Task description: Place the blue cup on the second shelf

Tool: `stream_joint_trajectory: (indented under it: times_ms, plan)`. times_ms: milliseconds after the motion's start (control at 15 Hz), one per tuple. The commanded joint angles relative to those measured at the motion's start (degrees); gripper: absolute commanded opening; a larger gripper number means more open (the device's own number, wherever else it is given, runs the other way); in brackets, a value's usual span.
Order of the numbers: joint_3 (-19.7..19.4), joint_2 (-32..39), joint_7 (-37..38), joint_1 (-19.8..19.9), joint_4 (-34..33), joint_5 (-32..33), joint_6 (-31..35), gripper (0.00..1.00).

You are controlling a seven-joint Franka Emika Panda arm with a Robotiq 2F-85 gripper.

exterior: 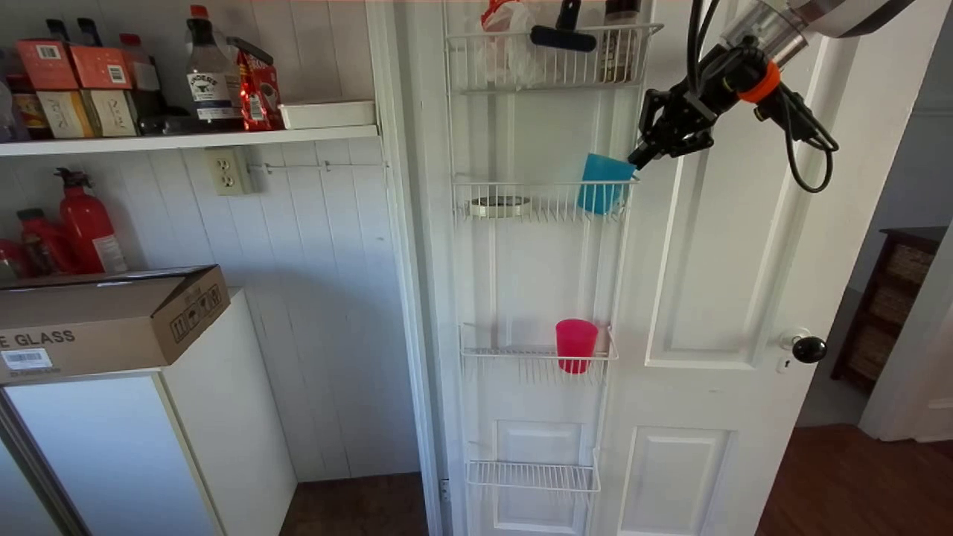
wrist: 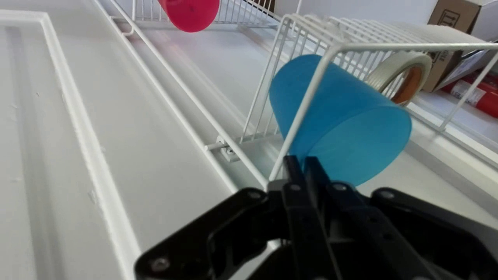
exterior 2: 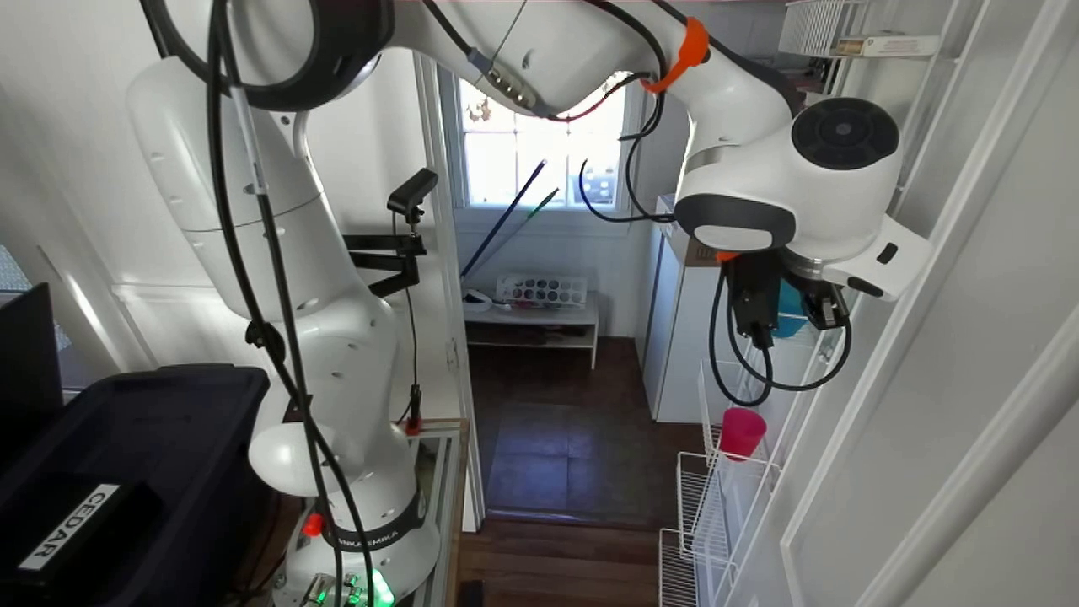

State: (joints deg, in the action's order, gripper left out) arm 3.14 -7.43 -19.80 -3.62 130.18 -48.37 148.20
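The blue cup [exterior: 604, 179] sits tilted inside the right end of the second shelf [exterior: 547, 184], a white wire tier on the door rack. In an exterior view only part of the cup [exterior 2: 791, 314] shows behind the wrist. My gripper [exterior: 634, 161] reaches down from the upper right to the cup's rim. In the wrist view the gripper [wrist: 302, 161] is shut on the cup wall at the rim, close to the shelf's end wire. The cup [wrist: 330, 97] lies slanted, with its open mouth towards the gripper and its base down in the basket [wrist: 412, 47].
A pale tape roll [exterior: 499, 208] lies at the other end of the same tier. A pink cup [exterior: 576, 344] stands on the tier below. The top tier [exterior: 633, 28] holds a bag, a black-handled tool and a jar. The white door [exterior: 707, 246] is right behind the rack.
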Motion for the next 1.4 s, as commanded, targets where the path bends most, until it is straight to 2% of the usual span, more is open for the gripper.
stream_joint_trajectory:
  times_ms: [0,400,533,933,1267,1333]
  plan:
    - [0.1,0.9,3.2,-0.7,-1.2,3.0,1.2,0.40]
    - [-2.0,-1.5,0.0,-0.5,-1.9,-0.6,-1.1,0.83]
    - [-3.0,-2.8,-0.7,0.3,-1.0,2.5,-2.9,0.97]
    - [-6.4,-8.0,-0.5,2.4,1.9,7.4,-9.7,1.00]
    - [-10.4,-13.0,-4.0,3.5,3.9,7.4,-18.0,1.00]
    - [-9.6,-9.4,-3.1,2.8,1.5,6.3,-15.4,1.00]
